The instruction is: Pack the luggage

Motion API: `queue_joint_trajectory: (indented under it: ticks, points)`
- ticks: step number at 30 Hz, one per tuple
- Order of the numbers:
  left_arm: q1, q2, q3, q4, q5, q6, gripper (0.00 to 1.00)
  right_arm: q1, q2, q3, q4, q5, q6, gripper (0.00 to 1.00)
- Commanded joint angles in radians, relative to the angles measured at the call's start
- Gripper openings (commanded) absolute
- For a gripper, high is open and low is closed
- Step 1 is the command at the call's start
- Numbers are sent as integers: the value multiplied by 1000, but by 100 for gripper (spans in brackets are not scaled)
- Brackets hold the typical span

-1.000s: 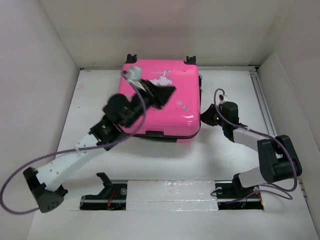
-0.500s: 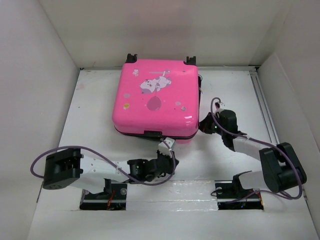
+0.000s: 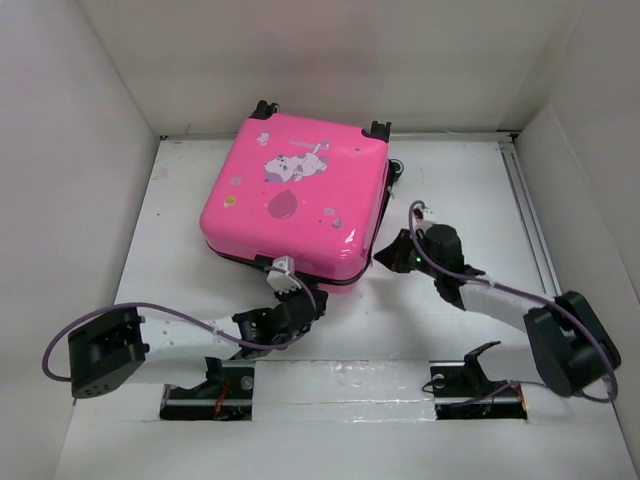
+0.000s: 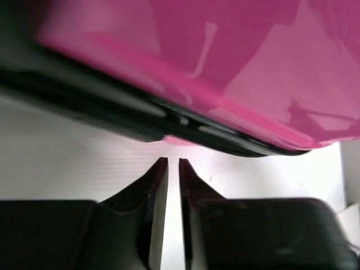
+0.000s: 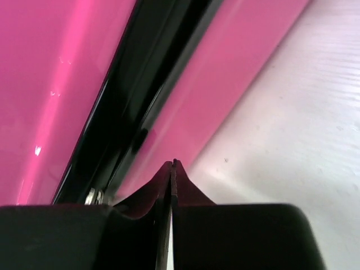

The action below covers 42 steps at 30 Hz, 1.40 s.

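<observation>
The hot-pink suitcase (image 3: pixel 300 200) lies closed and skewed on the white table (image 3: pixel 450 180), cartoon lid up and wheels to the back. My left gripper (image 3: pixel 292 286) sits low at its front edge; in the left wrist view the gripper (image 4: pixel 172 161) is empty, its jaws a thin slit apart, just short of the black zipper trim (image 4: pixel 112 107) under the pink shell (image 4: pixel 225 67). My right gripper (image 3: pixel 379 258) is at the case's right side. It (image 5: pixel 173 163) is shut and empty, tips against the pink shell (image 5: pixel 56 84) beside the zipper trim (image 5: pixel 140 95).
White walls (image 3: pixel 60 200) box in the table on three sides. A rail (image 3: pixel 525 210) runs along the right edge. The arm bases (image 3: pixel 210 390) stand at the near edge.
The left arm came off the lid and dropped to the case's front edge. The case's front end swung left. The right gripper followed it leftward.
</observation>
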<state>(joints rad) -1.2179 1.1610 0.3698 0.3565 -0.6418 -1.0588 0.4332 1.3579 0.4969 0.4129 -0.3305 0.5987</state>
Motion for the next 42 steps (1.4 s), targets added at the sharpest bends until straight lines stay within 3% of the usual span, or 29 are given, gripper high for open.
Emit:
queue_joint_trajectory:
  ticks: [1, 5, 9, 14, 23, 26, 31, 34, 37, 42]
  points:
    - [-2, -69, -78, -22, -84, -125, 11, -5, -153, -85, 78, 71, 16, 8]
    - [83, -216, -239, 70, -4, -185, 24, 28, -327, -257, 156, 131, 26, 33]
    - [92, -391, -292, 124, -4, -112, 30, 64, -489, -408, 267, 117, -57, 42]
    - [92, -365, -252, 153, 25, -37, 30, 64, -592, -387, 267, 94, -164, 48]
    - [127, -218, -175, 147, 48, -72, 30, 64, -301, -199, 288, -134, -359, 50]
    - [191, -208, -175, 188, 125, -60, 30, 64, -240, -181, 328, -156, -359, 51]
    - [192, -208, -175, 222, 134, -23, 30, 64, -218, -160, 316, -142, -392, 51]
    - [192, -196, -175, 222, 143, -13, 30, 52, -191, -137, 316, -140, -422, 47]
    - [192, -178, -163, 231, 154, -3, 30, 41, -169, -115, 340, -180, -433, 34]
    - [192, -178, -154, 222, 154, 16, 29, 22, -112, -106, 389, -245, -433, 34]
